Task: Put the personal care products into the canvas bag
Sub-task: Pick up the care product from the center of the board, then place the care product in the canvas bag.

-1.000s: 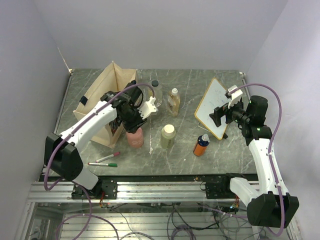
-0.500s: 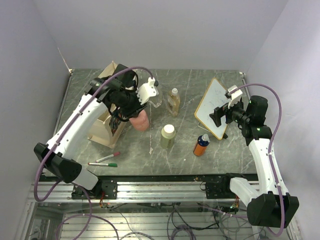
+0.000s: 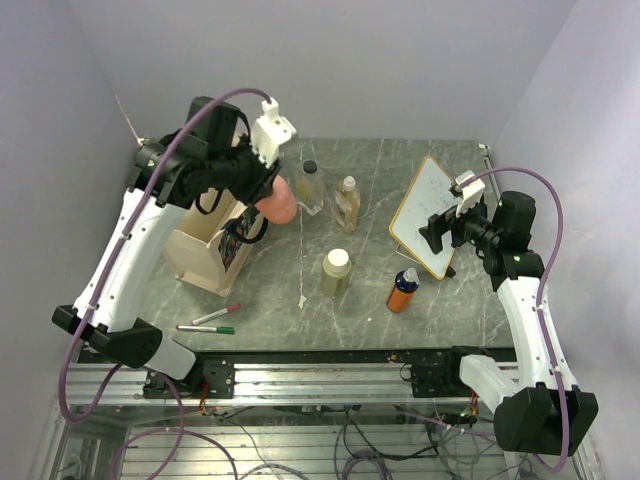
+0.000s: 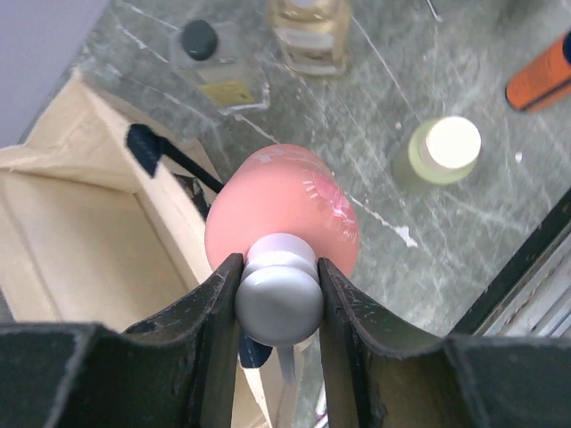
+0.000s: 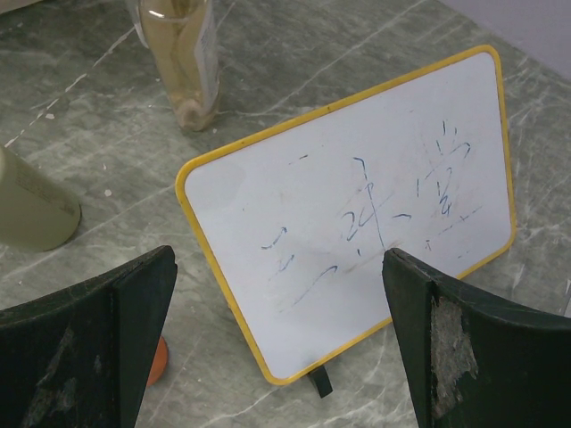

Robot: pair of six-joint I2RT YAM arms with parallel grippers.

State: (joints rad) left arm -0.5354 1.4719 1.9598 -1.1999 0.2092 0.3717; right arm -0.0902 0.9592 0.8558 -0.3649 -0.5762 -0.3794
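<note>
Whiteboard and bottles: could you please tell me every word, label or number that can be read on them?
On the whiteboard: blue handwritten strokes, not legible as words.
On the clear bottle: a yellow label, too small to read.
On the amber bottle: a label, blurred and unreadable.
On the salmon-pink bottle: faint pale marks, unreadable.
No text can be quoted from any view.

table (image 3: 400, 165): grey marbled | left: canvas bag (image 3: 200, 255) upright | back: clear bottle (image 3: 309, 187), amber bottle (image 3: 347, 203) | front: pale green bottle (image 3: 336, 273), orange bottle (image 3: 403, 290) | right: whiteboard (image 3: 430, 215) propped | near-left: red marker (image 3: 215, 315), green marker (image 3: 205, 328)
</note>
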